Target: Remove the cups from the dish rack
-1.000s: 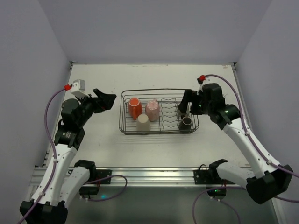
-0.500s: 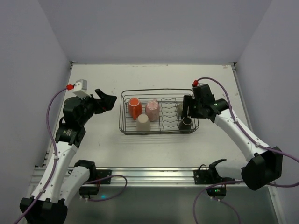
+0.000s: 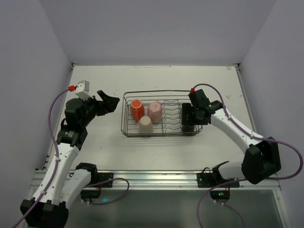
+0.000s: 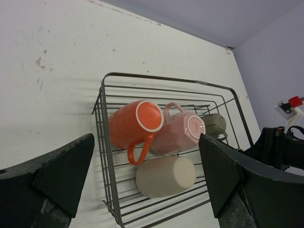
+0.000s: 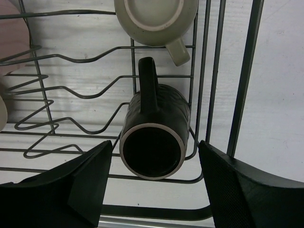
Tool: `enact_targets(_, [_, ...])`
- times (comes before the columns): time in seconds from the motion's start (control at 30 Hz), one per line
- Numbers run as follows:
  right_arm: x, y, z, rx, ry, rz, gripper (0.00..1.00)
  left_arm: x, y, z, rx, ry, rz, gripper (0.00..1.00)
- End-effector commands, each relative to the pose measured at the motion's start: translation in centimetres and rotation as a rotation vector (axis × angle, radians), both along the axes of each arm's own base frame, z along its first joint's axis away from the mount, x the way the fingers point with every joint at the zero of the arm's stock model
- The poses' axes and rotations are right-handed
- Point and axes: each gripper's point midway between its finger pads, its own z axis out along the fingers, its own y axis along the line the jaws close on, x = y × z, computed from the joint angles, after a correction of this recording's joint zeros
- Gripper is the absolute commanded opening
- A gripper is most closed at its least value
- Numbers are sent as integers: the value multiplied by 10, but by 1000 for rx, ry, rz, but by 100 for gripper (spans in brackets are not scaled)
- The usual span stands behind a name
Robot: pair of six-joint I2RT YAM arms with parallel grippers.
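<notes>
The black cup [image 5: 154, 137] sits at the right end of the rack [image 3: 142, 92], beside the grey cup [image 5: 154, 14]; the right gripper [image 5: 154, 143] hangs over it, jaws wide. The left gripper [image 4: 146, 138], also wide, holds nothing

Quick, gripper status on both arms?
Left gripper: open, empty, beside the dish rack.
Right gripper: open, straddling the dark mug, not clamped on it.

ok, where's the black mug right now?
Right wrist view, centre: the black mug sits in the rack's near-right corner, mouth facing the camera, handle toward the olive mug just beyond it, with the open right gripper over it.
</notes>
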Motion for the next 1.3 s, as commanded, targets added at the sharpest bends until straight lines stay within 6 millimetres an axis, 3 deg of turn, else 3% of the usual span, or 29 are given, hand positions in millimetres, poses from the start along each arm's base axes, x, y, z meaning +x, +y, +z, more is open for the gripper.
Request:
enact_targets(0.0, [4,-3,-2,-25,-18,-16,76,1,-7,2,-9,-23,-32,95])
enact_targets(0.5, [8,3,-10,-31,-2,-13,64,2,-8,-10,-13,-1,-38,95])
enact_targets(0.6, [8,4,-10,-34,1,-9,49,2,-9,-10,-12,-1,-41,95])
enact_targets(0.63, [9,3,-9,-43,-6,-16,35,2,-9,-8,-13,-4,-43,95])
enact_targets(0.73, [11,3,-2,-46,-35,-18,19,2,-10,-7,-14,-8,-52,95])
enact_targets(0.77, [13,3,3,-48,-48,-22,3,2,-11,-5,-15,-9,-58,95])
enact_targets(0.8, [14,2,9,-46,-66,-24,0,1,-15,1,-21,-17,-79,95])
enact_targets(1.1, [24,-3,81,-26,-210,-31,0,-10,-67,27,-29,-54,-291,96])
enact_targets(1.27, [27,1,114,9,-268,-11,0,-16,-86,35,-76,-65,-371,96])
